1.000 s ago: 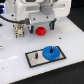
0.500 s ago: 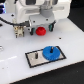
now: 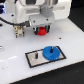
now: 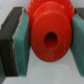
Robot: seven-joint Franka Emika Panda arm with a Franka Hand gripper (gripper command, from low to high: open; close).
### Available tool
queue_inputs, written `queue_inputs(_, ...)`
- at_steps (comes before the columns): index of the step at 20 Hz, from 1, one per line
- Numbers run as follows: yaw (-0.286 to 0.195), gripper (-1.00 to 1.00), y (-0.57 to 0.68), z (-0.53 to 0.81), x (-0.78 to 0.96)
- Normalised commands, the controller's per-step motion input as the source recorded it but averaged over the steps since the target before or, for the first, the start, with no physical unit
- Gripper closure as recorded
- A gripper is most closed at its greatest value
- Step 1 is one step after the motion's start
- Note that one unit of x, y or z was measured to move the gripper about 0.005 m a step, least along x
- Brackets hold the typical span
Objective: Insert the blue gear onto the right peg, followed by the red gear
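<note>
While down at the table, gripper (image 3: 43, 31) clamps red gear (image 3: 43, 32), blue gear (image 3: 49, 52) unmoved

The small round toothed red gear (image 4: 50, 31) is bright red against teal finger pads (image 4: 23, 47) backed in black; the flat toothed blue gear (image 3: 50, 52) is bright blue; the rectangular plate (image 3: 36, 59) is pale grey, black-bordered, on a white table (image 3: 15, 70).

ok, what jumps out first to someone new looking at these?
The red gear fills the wrist view, pinched between the claw's teal pads. In the exterior view it still stands on the white table, while the blue gear already sits on the black-bordered plate below.
</note>
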Motion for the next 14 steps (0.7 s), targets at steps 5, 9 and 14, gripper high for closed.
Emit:
queue_inputs(5,0.0,1.0,-0.04,0.5,0.32)
queue_inputs(9,0.0,1.0,-0.06,0.46,0.53)
queue_inputs(14,0.0,1.0,-0.02,0.47,0.64)
